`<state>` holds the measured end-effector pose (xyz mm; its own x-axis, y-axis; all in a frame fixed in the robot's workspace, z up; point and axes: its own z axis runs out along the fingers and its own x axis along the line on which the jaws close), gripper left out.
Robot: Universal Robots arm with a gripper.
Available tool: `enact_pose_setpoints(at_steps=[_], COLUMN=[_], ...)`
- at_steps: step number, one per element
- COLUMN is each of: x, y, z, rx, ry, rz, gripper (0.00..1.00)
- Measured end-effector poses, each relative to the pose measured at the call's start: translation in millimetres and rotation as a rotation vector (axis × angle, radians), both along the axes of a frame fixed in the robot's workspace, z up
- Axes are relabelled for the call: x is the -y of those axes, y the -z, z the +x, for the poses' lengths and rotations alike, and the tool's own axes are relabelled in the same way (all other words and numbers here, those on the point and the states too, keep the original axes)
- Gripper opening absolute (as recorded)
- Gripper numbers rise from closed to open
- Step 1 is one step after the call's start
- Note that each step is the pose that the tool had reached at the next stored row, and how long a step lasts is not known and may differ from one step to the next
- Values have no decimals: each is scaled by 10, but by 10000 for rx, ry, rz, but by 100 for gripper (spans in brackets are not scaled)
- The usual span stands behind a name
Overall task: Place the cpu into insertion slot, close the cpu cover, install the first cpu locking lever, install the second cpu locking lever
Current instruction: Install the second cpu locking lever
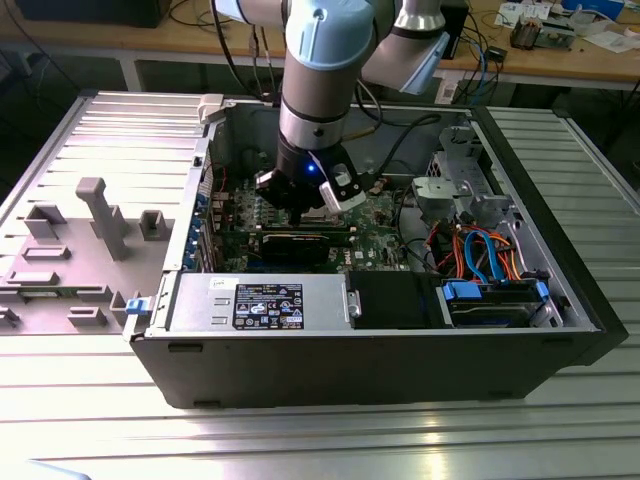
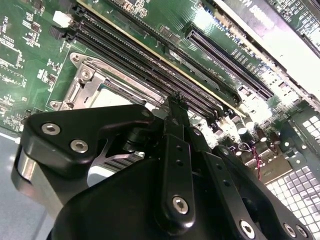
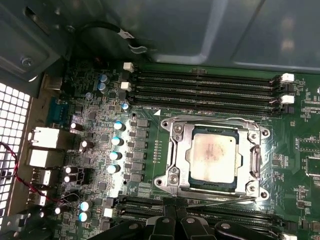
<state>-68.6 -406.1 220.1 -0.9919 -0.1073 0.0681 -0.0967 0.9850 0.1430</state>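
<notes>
The fingers (image 3: 175, 216), pressed together and empty, hovered just beside the insertion slot (image 3: 175, 131), where the cpu (image 3: 214, 159) sat under the cpu cover (image 3: 252, 160), its markings unreadable.

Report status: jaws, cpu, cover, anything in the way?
Gripper jaws closed, empty, low beside the insertion slot. Cpu seated, cpu cover down over it. No obstruction.

The chip (image 3: 212, 159) has a dull, smudgy grey metal top, and the frame (image 3: 176, 150) around it is shiny bare metal. Glossy green circuit board (image 3: 150, 192). End effector (image 2: 176, 107) looks like matt black metal with steel screws.
</notes>
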Motion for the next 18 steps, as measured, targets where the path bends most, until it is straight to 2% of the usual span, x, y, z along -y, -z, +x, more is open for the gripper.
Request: enact_pose_setpoints(at_steps=[4, 18], x=[2, 1], y=[4, 6], z=[3, 4], rx=[-13, -13], ry=[-134, -136], rz=[-2, 2], gripper=[11, 11])
